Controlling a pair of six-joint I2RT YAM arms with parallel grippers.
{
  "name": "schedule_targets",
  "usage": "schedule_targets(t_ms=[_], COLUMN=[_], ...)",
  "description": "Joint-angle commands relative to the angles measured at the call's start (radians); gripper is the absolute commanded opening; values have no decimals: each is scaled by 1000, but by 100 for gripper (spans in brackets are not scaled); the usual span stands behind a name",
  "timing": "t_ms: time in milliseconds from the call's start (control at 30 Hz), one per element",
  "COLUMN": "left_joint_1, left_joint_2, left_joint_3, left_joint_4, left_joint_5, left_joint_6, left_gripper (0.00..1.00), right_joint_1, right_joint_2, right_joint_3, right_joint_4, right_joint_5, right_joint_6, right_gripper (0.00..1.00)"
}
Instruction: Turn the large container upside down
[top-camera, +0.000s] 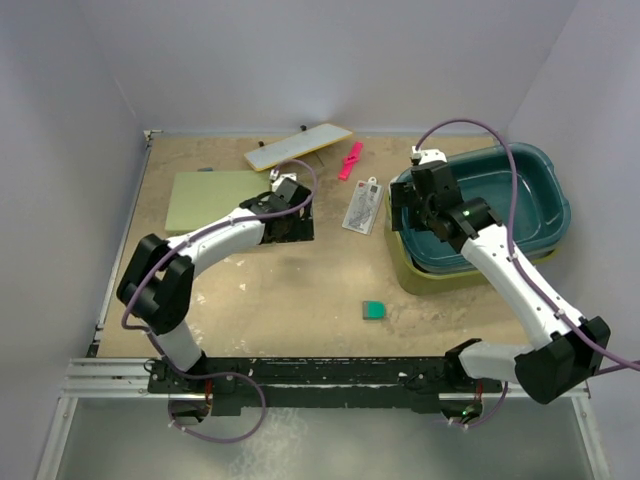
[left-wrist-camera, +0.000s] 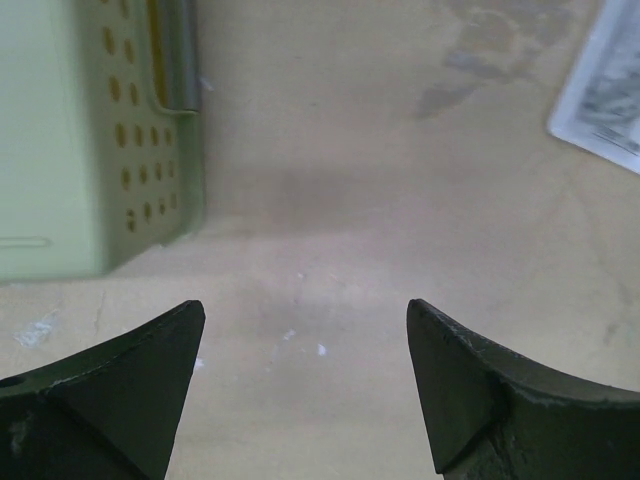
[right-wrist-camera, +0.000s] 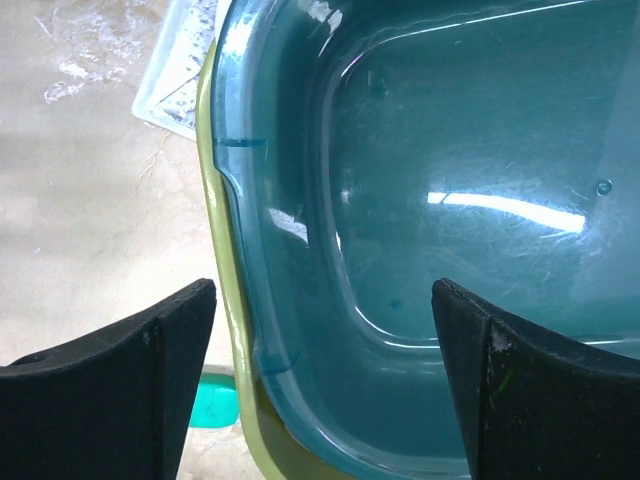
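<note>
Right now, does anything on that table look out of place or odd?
Yes. The teal tub sits nested inside the olive-green container, slightly skewed, so the olive rim peeks out only along its left and near sides. Nothing looks broken.

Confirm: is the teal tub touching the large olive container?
Touching. The right wrist view shows the teal tub nested inside the large olive container, its rim lying on the olive rim with no gap. The top view agrees.

Glossy plastic olive container (top-camera: 430, 282), teal tub (right-wrist-camera: 480, 150)
</note>
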Motion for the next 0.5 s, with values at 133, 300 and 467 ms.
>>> schedule_targets(t_ms=[133, 300, 467], left_joint_1=[267, 329, 358], left_joint_2=[23, 14, 60], left_joint_3=[-18, 8, 66], left_joint_4=[9, -20, -58], left_joint_5=[12, -13, -63], left_joint_6=[33, 68, 93], left_gripper=[80, 80, 80], right_joint_1=[2, 2, 2], right_joint_2=[8, 66, 109], right_joint_3=[2, 16, 20], right_joint_4=[30, 37, 46], right_joint_5=[-47, -57, -7], right_joint_6=[-10, -11, 8], right_gripper=[74, 69, 45])
